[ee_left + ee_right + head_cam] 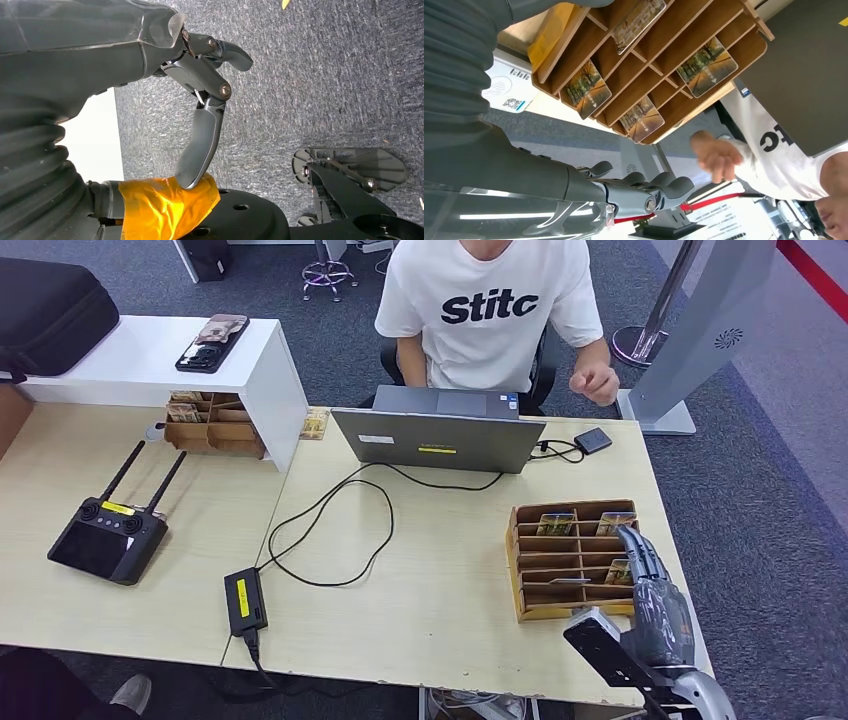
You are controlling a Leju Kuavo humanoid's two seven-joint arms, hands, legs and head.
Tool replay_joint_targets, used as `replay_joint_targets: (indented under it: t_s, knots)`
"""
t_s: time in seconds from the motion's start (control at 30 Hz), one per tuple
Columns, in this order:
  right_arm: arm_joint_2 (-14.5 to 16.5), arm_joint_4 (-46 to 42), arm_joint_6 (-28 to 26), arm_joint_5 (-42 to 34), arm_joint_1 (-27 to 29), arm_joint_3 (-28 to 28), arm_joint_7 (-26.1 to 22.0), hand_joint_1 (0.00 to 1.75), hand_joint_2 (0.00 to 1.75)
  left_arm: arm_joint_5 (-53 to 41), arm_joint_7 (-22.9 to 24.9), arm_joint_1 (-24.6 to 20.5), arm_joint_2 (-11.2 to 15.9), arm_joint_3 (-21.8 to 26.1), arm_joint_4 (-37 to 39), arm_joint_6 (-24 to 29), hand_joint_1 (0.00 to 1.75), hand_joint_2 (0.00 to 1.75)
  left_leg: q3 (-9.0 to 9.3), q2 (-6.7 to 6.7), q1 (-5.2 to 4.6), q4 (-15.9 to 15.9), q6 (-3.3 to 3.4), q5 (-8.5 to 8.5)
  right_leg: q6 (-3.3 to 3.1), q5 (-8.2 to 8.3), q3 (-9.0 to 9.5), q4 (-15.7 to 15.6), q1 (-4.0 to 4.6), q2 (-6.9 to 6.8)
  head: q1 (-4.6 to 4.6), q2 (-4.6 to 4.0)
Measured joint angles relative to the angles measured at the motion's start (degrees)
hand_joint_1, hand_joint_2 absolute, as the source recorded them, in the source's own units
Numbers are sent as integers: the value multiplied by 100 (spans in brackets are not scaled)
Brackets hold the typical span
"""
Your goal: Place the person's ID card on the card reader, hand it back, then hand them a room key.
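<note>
Head view: wooden rack (560, 585) sits lower right of the frame on the desk (440, 590), room keys (555, 524) slotted in its compartments.
Right hand (655, 605): over the rack's right edge, fingers stretched out and loosely apart, holding nothing.
Left hand (200, 95): hanging over the carpet, fingers partly curled, nothing in them.
Person (495, 315): top centre behind the laptop (440, 435), one hand (600, 385) raised, looks empty.
ID card: on the desk beside the rack.

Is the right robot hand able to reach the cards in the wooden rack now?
Probably yes: the right robot hand hovers at the wooden rack, fingers apart, holding nothing, with nothing between it and the cards.
</note>
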Motion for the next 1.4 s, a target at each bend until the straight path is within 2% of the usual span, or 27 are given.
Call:
replay_joint_targets:
  t_s: [0.27, 0.63, 1.17, 1.23, 1.4]
  knots:
    - [0, 294, 3, 220, -46, -13, 13, 0, 175, -101, 1, -2, 1, 0, 0, -23, 0, 175, 0, 0, 0, 0, 0, 0, 0, 0, 0, 0, 0, 0, 0, 0]
    - [-10, 1000, -51, 636, -389, 80, 143, 0, 175, -257, 22, -6, 29, -1, 0, -61, 0, 175, 0, 0, 0, 0, 0, 1, 0, 0, 1, 1, 0, 0, -1, 0]
    - [-17, 1521, -92, 713, -643, 439, 190, 5, 175, -336, 37, -6, 37, -1, 0, -63, 0, 175, -1, 0, 0, 0, 0, 1, 0, 0, 1, 1, 0, -1, 0, 0]
    - [-17, 1545, -92, 713, -660, 449, 190, 26, 175, -337, 37, -6, 37, -1, 0, -63, 0, 175, -1, 0, 0, 0, 0, 1, 0, 0, 1, 1, 0, -1, 1, 0]
    - [-17, 1589, -95, 711, -688, 489, 190, 96, 175, -337, 39, -6, 37, -1, 0, -63, 0, 175, -1, 0, 0, 0, 0, 1, 0, 0, 1, 0, 0, -1, 0, 0]
